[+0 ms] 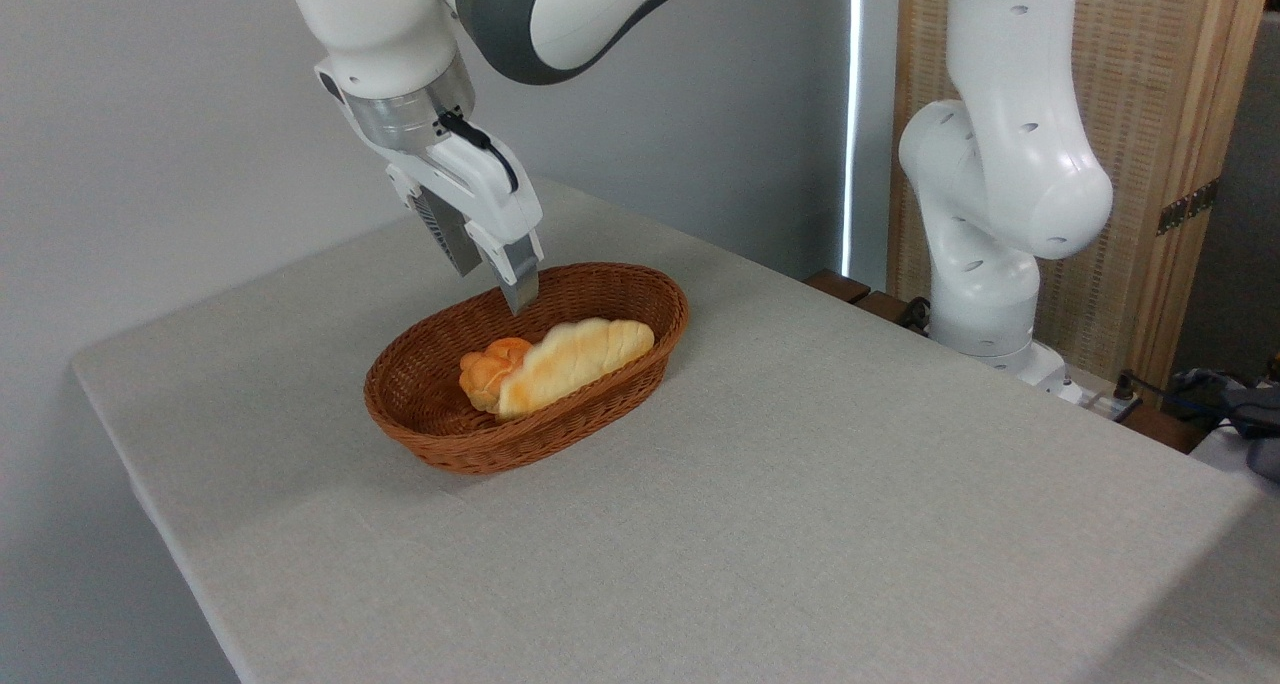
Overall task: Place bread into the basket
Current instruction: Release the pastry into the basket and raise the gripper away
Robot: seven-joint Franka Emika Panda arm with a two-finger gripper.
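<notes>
Lying below and to the right of the gripper [492, 286]: the bread [577, 361], long and pale golden, resting inside the basket [440, 442] along its nearer wall, one end reaching toward the far right rim. Touching the bread's left end: a small knotted orange bun [488, 369], also in the basket, almost directly beneath the fingertips. Showing bare woven floor on the basket's far left side, under and behind the gripper.

Sitting on a grey cloth-covered table [800, 524], the basket keeping well in from every edge. Leaving wide open cloth to the right of and in front of the gripper; the table's left edge running well off to the gripper's left, the back edge running behind it against a plain wall.

Hanging above the basket's far rim, tilted, fingertips pointing down into it. Holding nothing and touching nothing, with clear air between the fingertips and both loaves. Fingers [520, 282] showing apart from this angle, with a wide gap between them. Standing well to the right of the gripper: the arm's white base [985, 294].
</notes>
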